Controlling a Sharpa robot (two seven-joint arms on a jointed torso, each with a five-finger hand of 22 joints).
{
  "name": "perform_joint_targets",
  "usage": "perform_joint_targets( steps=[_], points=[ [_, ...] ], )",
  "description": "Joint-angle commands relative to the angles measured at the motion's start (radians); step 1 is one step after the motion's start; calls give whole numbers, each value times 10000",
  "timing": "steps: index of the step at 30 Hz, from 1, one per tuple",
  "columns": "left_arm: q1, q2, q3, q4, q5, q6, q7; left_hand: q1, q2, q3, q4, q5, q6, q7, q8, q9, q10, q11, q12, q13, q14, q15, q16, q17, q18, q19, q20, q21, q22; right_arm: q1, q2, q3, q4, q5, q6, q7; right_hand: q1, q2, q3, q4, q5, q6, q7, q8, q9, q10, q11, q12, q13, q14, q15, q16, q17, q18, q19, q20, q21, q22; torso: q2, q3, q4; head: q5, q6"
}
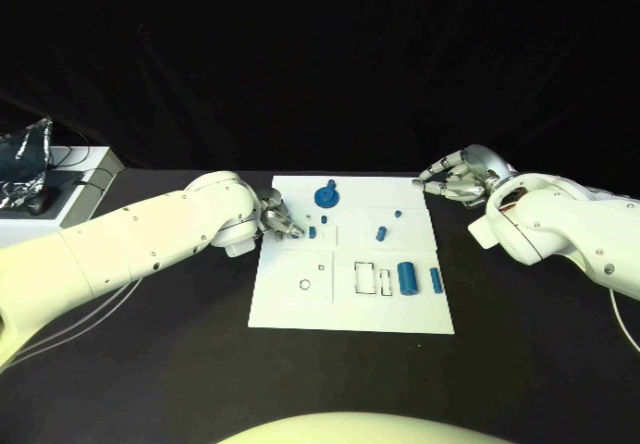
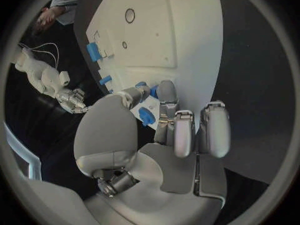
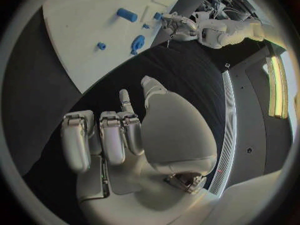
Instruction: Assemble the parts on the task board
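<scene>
The task board point(image 1: 350, 305) lay white at the middle of the black table point(image 1: 174, 370). Nearest on it, toward five o'clock, a blue cylinder point(image 1: 407, 277) and a slimmer blue piece point(image 1: 435, 279) stood beside outlined slots. Farther in, the left arm reached across from nine o'clock, its left hand point(image 1: 277, 222) at the board's left edge with fingers curled onto a small blue part point(image 1: 311, 233); whether it truly gripped the part I could not tell. Beyond, a round blue part point(image 1: 326, 195) sat near twelve o'clock. The right hand point(image 1: 456, 178) hovered off the board at two o'clock, fingers curled inward, holding nothing.
</scene>
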Motion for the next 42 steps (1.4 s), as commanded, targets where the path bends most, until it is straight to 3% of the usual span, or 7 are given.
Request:
perform_joint_targets(
  steps=[1, 13, 22, 32, 42],
  points=[
    [-59, -50, 13, -24, -132, 32, -278, 71, -145, -155, -20, -19, 57, -14, 15, -5, -23, -74, 45, 9, 956, -81, 29, 2269, -192, 44, 3, 38, 703, -9, -4, 1, 0, -49, 60, 118, -165, 25, 72, 10, 69, -82, -19, 55, 21, 953, -69, 2, 2542, 986, -76, -28, 2343, -103, 844, -35, -63, 2293, -6, 8, 4, 8, 7],
    [-59, -119, 195, -10, -183, 32, -298, 225, -209, -340, -25, -12, 85, -23, -22, -19, -19, -84, 47, 36, 960, -90, 35, 2282, -197, 59, -4, 47, 725, -11, -5, 1, -6, -49, 59, 117, -165, 25, 72, 10, 69, -82, -19, 55, 21, 953, -69, 2, 2542, 986, -76, -28, 2343, -103, 844, -35, -63, 2293, 2, 5, -7, 22, 20],
    [-59, -98, 232, -61, -61, 75, -273, 188, -262, -1111, 451, -32, 166, 9, -127, -46, -17, -58, 21, 62, 959, -71, 35, 2282, -196, 56, 6, 34, 722, -14, 2, 1, -14, -49, 61, 126, -165, 25, 72, 10, 69, -82, -19, 55, 21, 953, -69, 2, 2542, 986, -76, -28, 2343, -103, 844, -35, -63, 2293, -10, 18, 8, 21, 24],
    [-59, -91, 235, -85, 79, 67, -218, 283, -308, -1725, 720, -94, 190, 23, -186, -39, -31, -45, -10, 68, 954, -62, 26, 2263, -190, 41, 13, 12, 702, -16, 0, 1, -14, -46, 64, 127, -165, 25, 72, 10, 69, -82, -19, 55, 21, 953, -69, 2, 2542, 986, -76, -28, 2343, -103, 844, -35, -63, 2293, -1, 15, -8, 37, 39],
    [-61, -143, 247, -31, 263, -297, -63, 232, -107, -2522, 786, -627, 187, 45, -297, -50, -56, -24, -27, 105, 932, -44, -11, 2187, -181, 23, 30, -16, 677, -16, -10, 1, -3, -45, 53, 131, -165, 25, 72, 10, 69, -82, -19, 55, 21, 953, -69, 2, 2542, 986, -76, -28, 2343, -103, 844, -35, -63, 2293, 9, 8, -11, 29, 67]
  ],
)
